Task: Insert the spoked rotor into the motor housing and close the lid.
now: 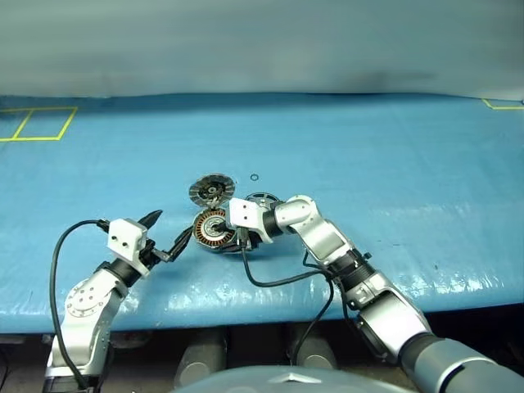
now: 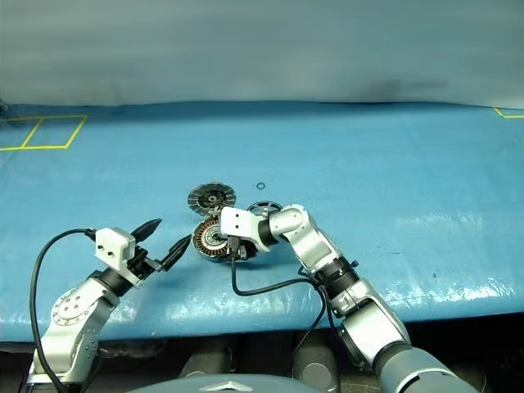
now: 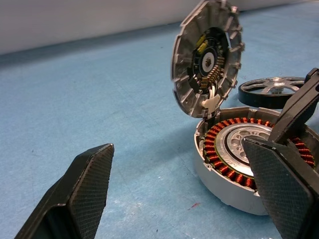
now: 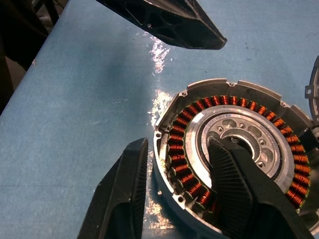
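Note:
The motor housing [image 1: 213, 230] sits on the blue table with its copper winding [image 4: 182, 149] showing. Its lid [image 3: 207, 59] stands swung open on the far edge, ribbed inner face towards me. The spoked rotor [image 3: 271, 89] lies flat on the table just behind the housing, to its right. My right gripper [image 4: 177, 144] straddles the housing's near wall, one finger outside and one finger [image 4: 229, 174] on the silver hub, shut on that wall. My left gripper [image 1: 166, 232] hangs open just left of the housing, touching nothing.
A tiny loose ring [image 1: 254, 177] lies beyond the rotor. Yellow tape squares [image 1: 33, 123] mark the far left of the blue table cover [image 1: 393, 164]. The table's front edge [image 1: 246, 307] runs close below the arms. A black cable [image 1: 278, 282] loops off the right wrist.

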